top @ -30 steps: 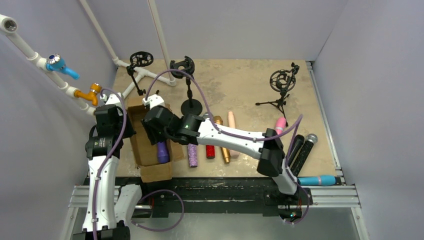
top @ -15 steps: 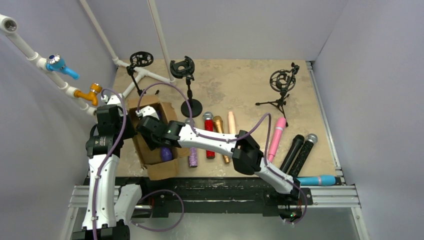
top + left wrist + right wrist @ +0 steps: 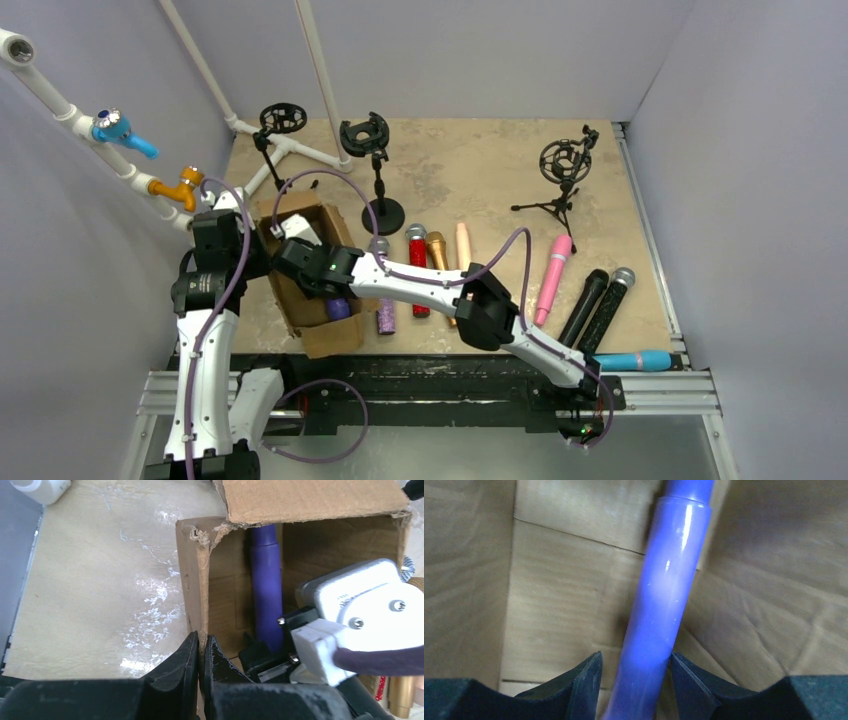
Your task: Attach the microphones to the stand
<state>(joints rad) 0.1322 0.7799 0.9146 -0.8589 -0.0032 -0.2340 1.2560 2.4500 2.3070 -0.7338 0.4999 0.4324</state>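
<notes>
The left gripper (image 3: 201, 640) is clenching the box (image 3: 200, 580) by its left wall, the cardboard pinched tight between the two fingers. It is probably doing so to keep the box from sliding while the other arm is working inside.

The right gripper (image 3: 636, 660) is reaching down into the box and straddling the purple mic (image 3: 659, 590), which is lying lengthwise on the box floor. One finger is resting against the shaft and the other is sitting just beside it. I cannot tell whether the jaws are actually squeezing or only framing it. They are taking the shaft rather than the head, likely because it is the narrower, straighter part.

The other mics (image 3: 418, 270) are lying in a row on the table just right of the box. Three stands (image 3: 378, 170) are waiting beyond the box, all with their cradles unfilled, so the attaching itself is not yet begun.
</notes>
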